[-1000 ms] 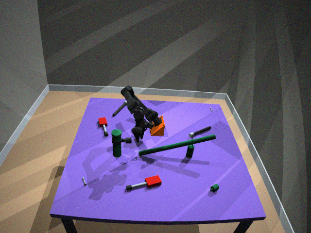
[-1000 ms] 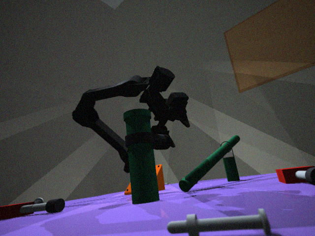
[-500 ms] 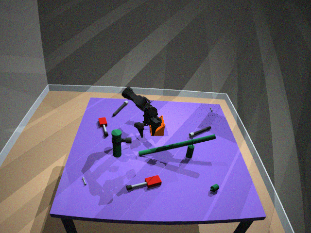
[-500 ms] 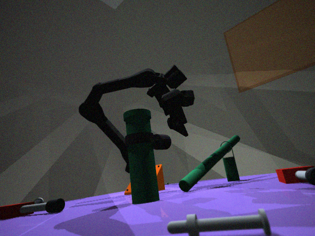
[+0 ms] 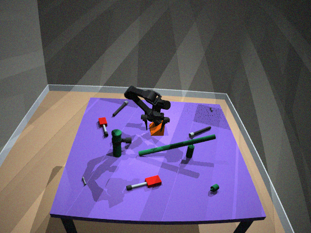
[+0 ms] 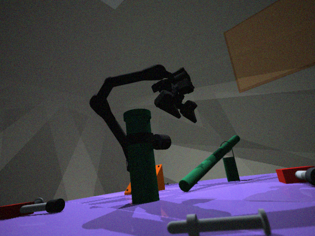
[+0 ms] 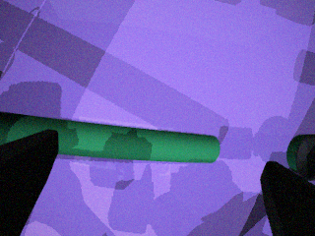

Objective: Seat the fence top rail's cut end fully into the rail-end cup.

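Hovering with the gripper [image 5: 154,130] [image 6: 187,119] [image 7: 164,157] high over the cut-end half of the rail [image 5: 175,145] [image 6: 203,168] [image 7: 167,147], fingers wide apart, nothing between them. Lining up for a grasp near the cut end, probably; spread wide for clearance while coming down astride. Clock directions as in top view.

Leaning the rail through the loop cap [image 6: 224,141] on the small post [image 5: 189,152] [image 6: 231,168]: propped high toward two o'clock, cut end low toward eight, apparently at table level. Needing a lift at that end, with the loop likely serving as pivot.

Holding the rail-end cup [image 5: 128,140] [image 6: 164,142] [image 7: 307,157] out toward three o'clock from the big post [image 5: 116,149] [image 6: 143,172] [image 7: 292,149]: the brace band [image 5: 116,142] [image 6: 140,137], placed up near the post cap [image 5: 116,132] [image 6: 137,114], presumably to meet a raised rail. No rail in the cup; inside not visible. Sitting apart, near four o'clock on the table: a small green fitting [image 5: 215,187], contents unclear. Risking a knock to the band if pushing off-axis.
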